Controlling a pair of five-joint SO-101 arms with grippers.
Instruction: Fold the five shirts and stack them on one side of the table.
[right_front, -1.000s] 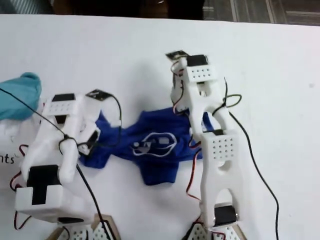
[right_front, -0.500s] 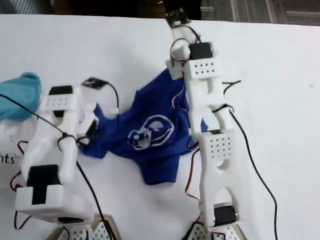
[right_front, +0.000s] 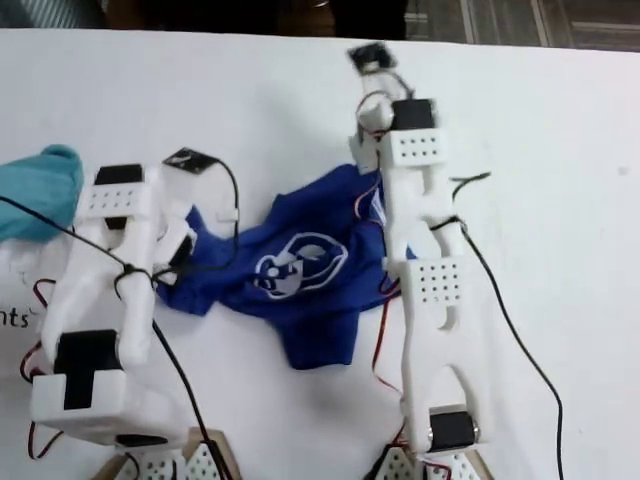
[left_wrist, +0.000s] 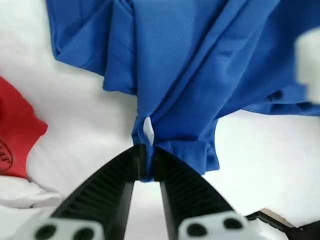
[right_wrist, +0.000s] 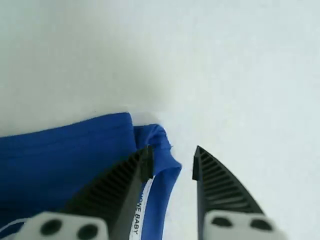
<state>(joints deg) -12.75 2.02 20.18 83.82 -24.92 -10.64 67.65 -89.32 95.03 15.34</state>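
Left tool (left_wrist: 148, 154) on blue shirt (left_wrist: 200, 65), red shirt (left_wrist: 17, 132) beside

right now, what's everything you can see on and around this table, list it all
blue shirt: one, blue with a white print, crumpled on the table between the two arms
teal garment: one, teal, bunched at the table's edge on the left arm's side
red garment: one, red, partly seen on the table near the blue shirt
table: one, white, under everything
left gripper: one, black fingers, shut on an edge of the blue shirt
right gripper: one, black fingers, open at another edge of the blue shirt, one finger over the fabric
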